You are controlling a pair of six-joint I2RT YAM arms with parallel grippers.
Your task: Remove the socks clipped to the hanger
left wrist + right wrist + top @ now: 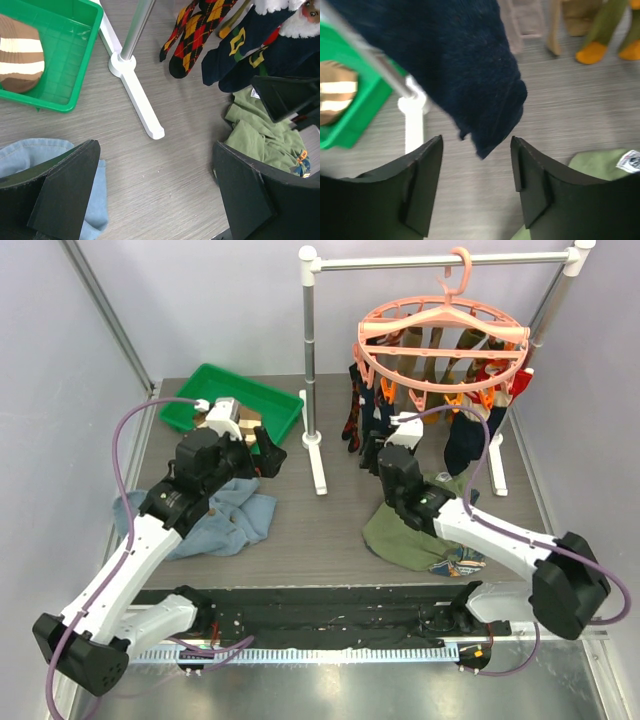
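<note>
I read right end effector (477, 177) spread apart, just under dark navy sock (465, 65) hanging from round salmon-pink plastic clip hanger (440, 340). Left end effector (157, 192) apart too; grey-and-white metal rail stand (310, 360) post between it and socks (192, 35).

The table (320, 535) is grey with a wood grain running side to side. At its far left sits a green tray (215, 373), flat on the top. The rail stand rests on two white feet: the left foot (317, 465) just right of the tray, the right foot (497, 468) near the right edge. A crumpled blue denim piece (235, 520) lies near left, and a bunched olive garment (400, 535) lies near right, between the two feet and nearer than them.
</note>
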